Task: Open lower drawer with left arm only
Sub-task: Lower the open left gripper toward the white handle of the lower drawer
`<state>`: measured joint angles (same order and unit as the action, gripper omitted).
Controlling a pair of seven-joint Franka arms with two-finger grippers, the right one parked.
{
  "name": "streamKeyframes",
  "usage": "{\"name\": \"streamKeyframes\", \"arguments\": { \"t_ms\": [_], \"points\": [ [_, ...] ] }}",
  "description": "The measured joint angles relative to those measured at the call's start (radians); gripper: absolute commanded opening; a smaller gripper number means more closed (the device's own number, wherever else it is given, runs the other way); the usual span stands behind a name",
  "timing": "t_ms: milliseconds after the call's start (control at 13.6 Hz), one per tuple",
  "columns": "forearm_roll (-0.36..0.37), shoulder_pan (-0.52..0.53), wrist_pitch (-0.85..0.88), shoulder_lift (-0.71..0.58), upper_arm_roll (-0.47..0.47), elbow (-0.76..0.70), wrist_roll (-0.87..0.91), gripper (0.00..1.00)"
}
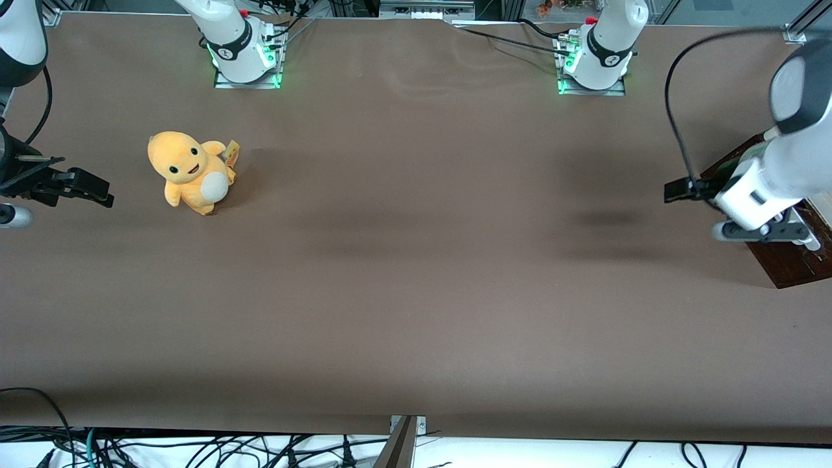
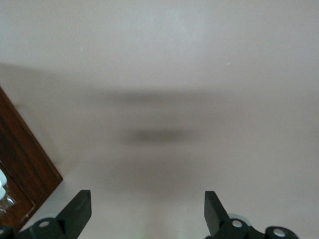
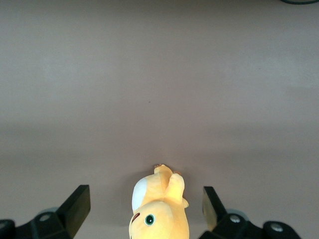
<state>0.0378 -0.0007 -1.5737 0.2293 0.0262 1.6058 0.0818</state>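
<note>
Gripper, fingers spread, hovers beside what looks like the drawer cabinet.

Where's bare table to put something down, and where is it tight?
The brown table lies bare between the plush toy and the dark wooden cabinet, and nearer the front camera. It is crowded at the cabinet, where the left arm hangs; its gripper is open above the table.

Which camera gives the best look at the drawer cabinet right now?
The front view: the dark wooden cabinet sits at the working arm's end of the table, partly covered by the left arm. The left wrist view catches only a corner of it beside the open gripper. The right wrist view shows none.
</note>
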Motion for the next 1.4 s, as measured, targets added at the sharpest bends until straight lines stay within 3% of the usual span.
{"name": "streamKeyframes", "arguments": {
  "t_ms": [882, 1176, 1397],
  "points": [
    [0.733, -0.010, 0.127, 0.379, 0.003, 0.004, 0.325, 1.00],
    [0.916, -0.003, 0.180, 0.464, -0.002, 0.003, 0.357, 1.00],
    [1.005, 0.021, 0.197, 0.506, -0.012, 0.003, 0.364, 1.00]
  ]
}}
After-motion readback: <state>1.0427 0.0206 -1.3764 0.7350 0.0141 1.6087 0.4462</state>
